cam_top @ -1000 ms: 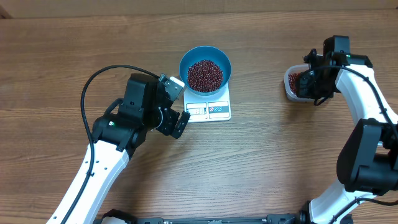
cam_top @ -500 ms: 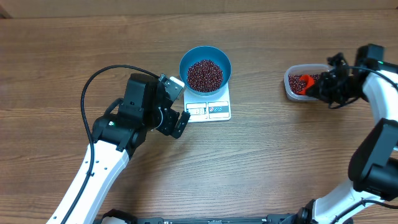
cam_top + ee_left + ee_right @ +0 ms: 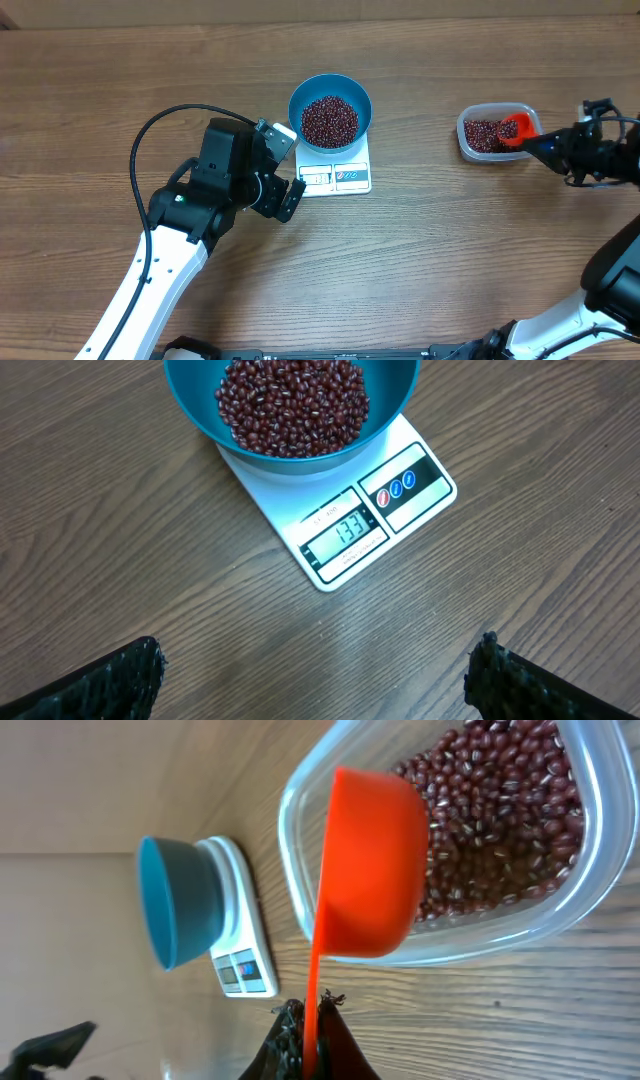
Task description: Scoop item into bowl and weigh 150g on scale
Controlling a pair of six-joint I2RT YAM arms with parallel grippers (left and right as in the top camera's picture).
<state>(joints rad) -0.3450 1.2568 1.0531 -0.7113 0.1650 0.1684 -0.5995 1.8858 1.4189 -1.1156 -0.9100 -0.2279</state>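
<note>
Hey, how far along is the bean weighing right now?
Done: the blue bowl sits on the scale holding beans, and the display reads 133, short of 150. In hand: the right gripper, jaws shut, holds an orange scoop over the clear tub. Left: carry more beans over until it shows 150.

Brown wood-grain table fills nearly the whole overhead frame, grain running left to right, evenly lit with only soft, faint shadows, while a paler tan strip runs along the top edge, too narrow to identify.
</note>
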